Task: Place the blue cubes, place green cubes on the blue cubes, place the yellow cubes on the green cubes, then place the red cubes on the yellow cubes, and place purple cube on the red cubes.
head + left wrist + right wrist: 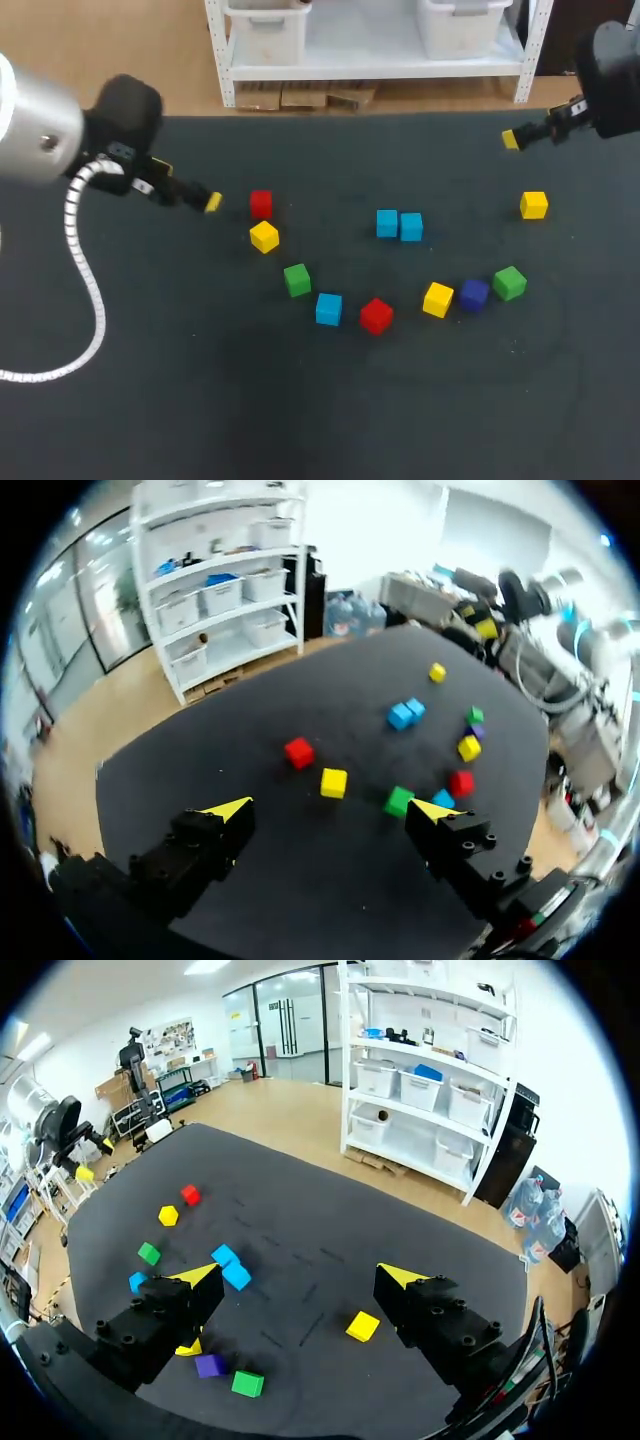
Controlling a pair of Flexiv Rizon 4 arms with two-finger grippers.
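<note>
Left pincer (212, 202) and right pincer (511, 139) are hovering released and empty over the bench (150, 380); likely next, grasping a blue cube (328, 309).

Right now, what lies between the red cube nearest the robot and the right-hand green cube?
A yellow cube and the purple cube, clearest in the head view.

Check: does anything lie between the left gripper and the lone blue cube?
Yes: a green cube sits on the table right on the line from the left gripper to that blue cube, with a yellow cube just beside that line.
</note>
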